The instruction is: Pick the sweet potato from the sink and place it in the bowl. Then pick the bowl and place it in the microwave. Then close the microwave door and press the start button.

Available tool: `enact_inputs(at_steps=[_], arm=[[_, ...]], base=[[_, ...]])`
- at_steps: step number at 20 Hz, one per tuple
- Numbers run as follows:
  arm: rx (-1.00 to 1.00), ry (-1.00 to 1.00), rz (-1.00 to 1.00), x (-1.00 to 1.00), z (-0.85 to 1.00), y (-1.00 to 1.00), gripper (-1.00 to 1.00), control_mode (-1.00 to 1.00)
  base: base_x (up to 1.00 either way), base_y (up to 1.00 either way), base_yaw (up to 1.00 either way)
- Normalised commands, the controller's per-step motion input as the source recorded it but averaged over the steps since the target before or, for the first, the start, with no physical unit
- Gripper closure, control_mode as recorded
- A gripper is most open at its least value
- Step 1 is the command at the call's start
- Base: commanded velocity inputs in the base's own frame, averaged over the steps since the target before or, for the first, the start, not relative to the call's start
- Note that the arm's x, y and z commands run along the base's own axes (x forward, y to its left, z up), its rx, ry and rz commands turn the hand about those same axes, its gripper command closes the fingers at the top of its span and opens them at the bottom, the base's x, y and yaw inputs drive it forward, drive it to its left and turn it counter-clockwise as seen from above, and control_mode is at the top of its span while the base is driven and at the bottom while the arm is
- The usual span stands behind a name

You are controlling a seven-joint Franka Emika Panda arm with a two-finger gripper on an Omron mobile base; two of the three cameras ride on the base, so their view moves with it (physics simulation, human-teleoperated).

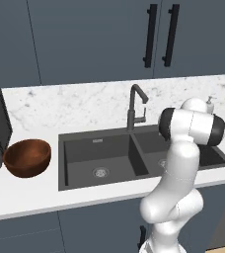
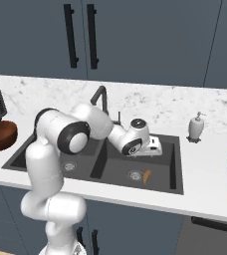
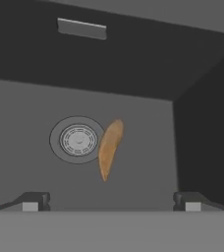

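Fingertips (image 3: 30, 203) of the gripper (image 3: 111, 204) stand spread wide and empty above the sweet potato (image 3: 109, 147), which lies beside the drain (image 3: 78, 140) in the sink (image 2: 174, 164), probably lined up for a straddling descent.

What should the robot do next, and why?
Probably lower the open gripper straight down around the sweet potato. The potato lies on the floor of the sink beside the drain, between the spread fingertips but below them, and nothing is held yet.
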Motion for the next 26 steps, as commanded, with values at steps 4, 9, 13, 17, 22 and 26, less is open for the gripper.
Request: enact_inputs(at_steps=[4, 9, 13, 17, 22, 26], arm=[[0.0, 0.07, 0.0, 0.22, -0.32, -0.03, -1.0, -1.0], [0.02, 0.03, 0.0, 0.04, -0.33, 0.0, -1.0, -1.0], [0.08, 0.0, 0.0, 0.03, -0.24, 0.0, -1.0, -1.0], [0.04, 0.01, 0.0, 0.09, -0.3, 0.0, -1.0, -1.0], [0.0, 0.12, -0.03, 0.21, -0.21, 0.0, -1.0, -1.0], [0.0, 0.18, -0.02, 0.28, -0.24, 0.0, -1.0, -1.0]], base=[[0.0, 0.0, 0.0], [0.0, 0.0, 0.0], [0.0, 0.0, 0.0], [0.0, 0.0, 0.0], [0.0, 0.0, 0.0], [0.0, 0.0, 0.0]])
